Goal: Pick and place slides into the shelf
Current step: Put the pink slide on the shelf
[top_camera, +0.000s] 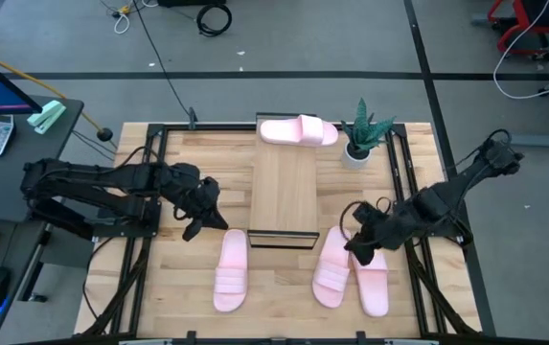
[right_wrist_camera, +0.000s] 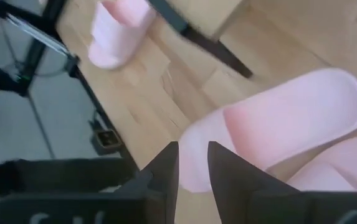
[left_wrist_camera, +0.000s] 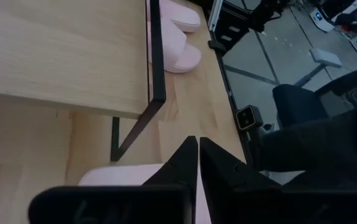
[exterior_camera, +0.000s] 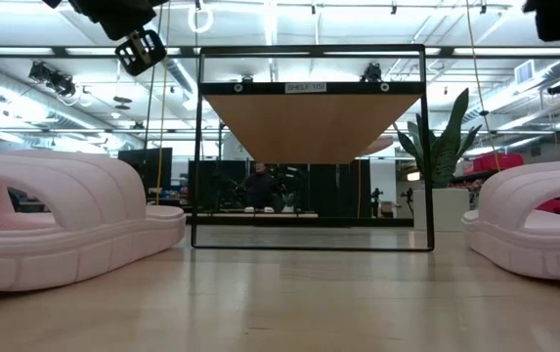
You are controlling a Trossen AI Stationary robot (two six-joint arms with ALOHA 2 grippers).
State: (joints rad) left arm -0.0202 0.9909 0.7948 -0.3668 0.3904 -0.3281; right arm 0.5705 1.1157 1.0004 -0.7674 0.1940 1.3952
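In the high view the shelf (top_camera: 286, 192) ran down the middle of the table (top_camera: 183, 287), its near black frame end at centre frame. One slide (top_camera: 298, 130) lay across the shelf's far end, at top centre, next to a small potted plant (top_camera: 361, 134) on its right. Three slides lay on the table along the lower part of the frame: one (top_camera: 231, 270) left of centre, below the shelf's near end, and a pair at lower right, where the inner slide (top_camera: 333, 267) lay flat beside the outer slide (top_camera: 373, 278).

The left gripper (top_camera: 205, 215) sat left of centre, beside the shelf's near left corner and just above the lone slide. In the left wrist view its fingers (left_wrist_camera: 184, 163) were pressed nearly together with only a thin slit between them, holding nothing.

The right gripper (top_camera: 362, 243) was at lower right, over the far ends of the pair. In the right wrist view its fingers (right_wrist_camera: 166, 163) stood a narrow gap apart above the edge of a slide; they were not gripping it.

In the low view, slides filled the left and right edges, with the shelf's frame between them.
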